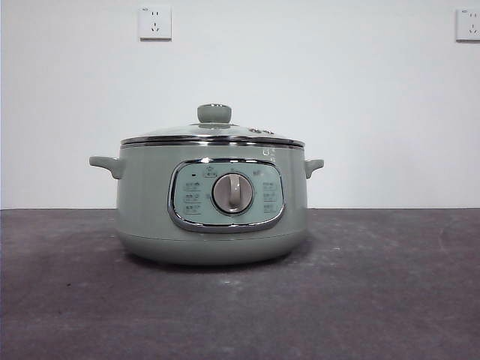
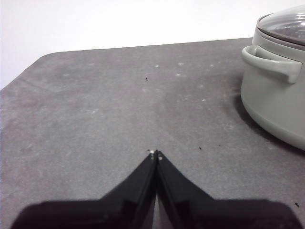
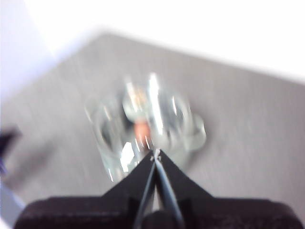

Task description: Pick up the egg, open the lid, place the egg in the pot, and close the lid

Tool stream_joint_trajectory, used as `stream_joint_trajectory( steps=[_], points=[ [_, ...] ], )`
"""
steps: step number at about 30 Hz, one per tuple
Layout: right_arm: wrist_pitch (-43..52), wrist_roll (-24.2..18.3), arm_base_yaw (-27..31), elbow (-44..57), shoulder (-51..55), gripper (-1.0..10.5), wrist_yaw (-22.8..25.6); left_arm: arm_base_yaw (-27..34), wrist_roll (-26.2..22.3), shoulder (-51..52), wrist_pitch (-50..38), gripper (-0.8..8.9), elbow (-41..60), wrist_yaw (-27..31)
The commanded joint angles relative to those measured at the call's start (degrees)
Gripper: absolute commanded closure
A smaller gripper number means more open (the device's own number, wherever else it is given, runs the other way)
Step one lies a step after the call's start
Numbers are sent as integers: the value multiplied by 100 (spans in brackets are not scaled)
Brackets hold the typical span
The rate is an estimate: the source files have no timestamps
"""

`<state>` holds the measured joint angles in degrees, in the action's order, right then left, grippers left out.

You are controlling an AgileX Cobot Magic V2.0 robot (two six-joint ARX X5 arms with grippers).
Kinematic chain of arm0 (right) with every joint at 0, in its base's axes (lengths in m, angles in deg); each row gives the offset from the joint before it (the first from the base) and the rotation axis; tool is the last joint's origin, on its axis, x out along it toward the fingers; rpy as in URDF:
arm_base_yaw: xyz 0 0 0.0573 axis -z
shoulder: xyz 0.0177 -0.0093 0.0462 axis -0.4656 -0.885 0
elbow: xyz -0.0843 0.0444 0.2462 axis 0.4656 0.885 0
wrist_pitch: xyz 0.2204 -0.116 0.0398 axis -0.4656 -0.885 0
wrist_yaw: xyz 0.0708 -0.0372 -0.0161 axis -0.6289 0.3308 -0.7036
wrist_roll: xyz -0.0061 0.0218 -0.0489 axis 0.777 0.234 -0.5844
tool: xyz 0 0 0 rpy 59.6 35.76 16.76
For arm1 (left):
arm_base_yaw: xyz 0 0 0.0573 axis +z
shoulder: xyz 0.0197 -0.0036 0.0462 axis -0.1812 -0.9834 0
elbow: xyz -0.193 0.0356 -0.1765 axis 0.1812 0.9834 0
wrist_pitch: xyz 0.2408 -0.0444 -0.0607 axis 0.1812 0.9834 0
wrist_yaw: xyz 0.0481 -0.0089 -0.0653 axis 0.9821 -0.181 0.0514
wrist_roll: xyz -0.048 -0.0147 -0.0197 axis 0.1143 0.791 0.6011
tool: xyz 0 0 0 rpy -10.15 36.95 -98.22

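Left claw point(image 2: 156, 155) low and level, jaws pressed together, right claw point(image 3: 155, 153) raised, tilted downward, jaws together
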<state>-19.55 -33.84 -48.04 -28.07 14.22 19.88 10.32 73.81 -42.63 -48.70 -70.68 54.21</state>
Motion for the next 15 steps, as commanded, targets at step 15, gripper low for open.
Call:
stream_joint_trajectory(
  steps=[15],
  points=[
    [5071,-22,1471,6881,3720,946,-122,17,22,17,-20,817,83,13]
  ],
)
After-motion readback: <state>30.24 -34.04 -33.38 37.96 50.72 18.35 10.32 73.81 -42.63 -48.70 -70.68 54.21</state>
